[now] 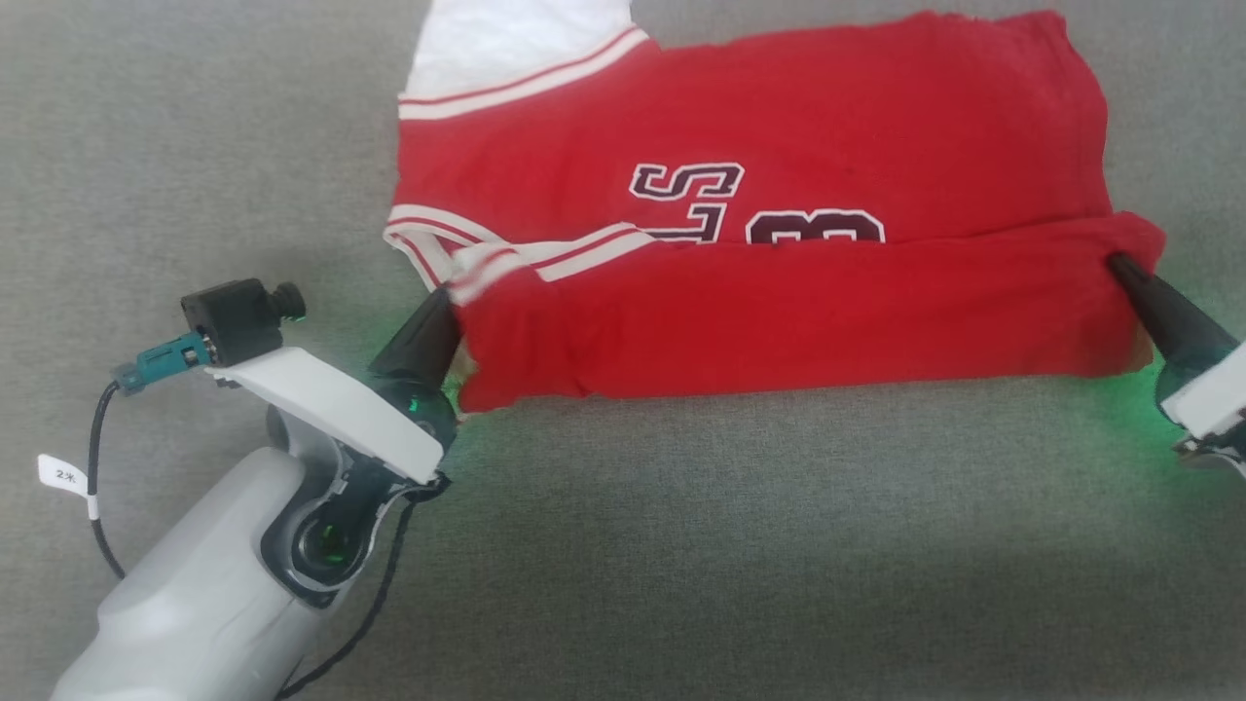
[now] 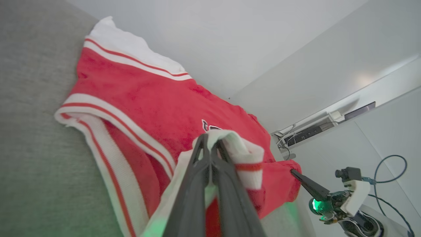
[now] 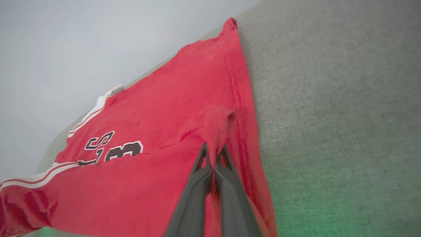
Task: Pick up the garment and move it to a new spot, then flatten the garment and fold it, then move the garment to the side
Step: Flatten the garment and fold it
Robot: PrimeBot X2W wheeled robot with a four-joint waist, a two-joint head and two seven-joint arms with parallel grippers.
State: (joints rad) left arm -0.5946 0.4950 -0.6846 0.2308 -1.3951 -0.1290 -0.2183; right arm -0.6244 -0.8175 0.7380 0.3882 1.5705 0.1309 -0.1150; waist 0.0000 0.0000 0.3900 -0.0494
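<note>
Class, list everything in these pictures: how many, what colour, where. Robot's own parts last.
shirt: one, red with white striped trim and dark lettering, near edge folded over, on the cloth surface
cloth surface: one, grey, under the shirt
shelf with devices: one, white, by the wall in the left wrist view
left gripper: one, dark, shut on the shirt's striped corner
right gripper: one, dark, shut on the shirt's red corner
wrist camera: one, black, on the left arm
</note>
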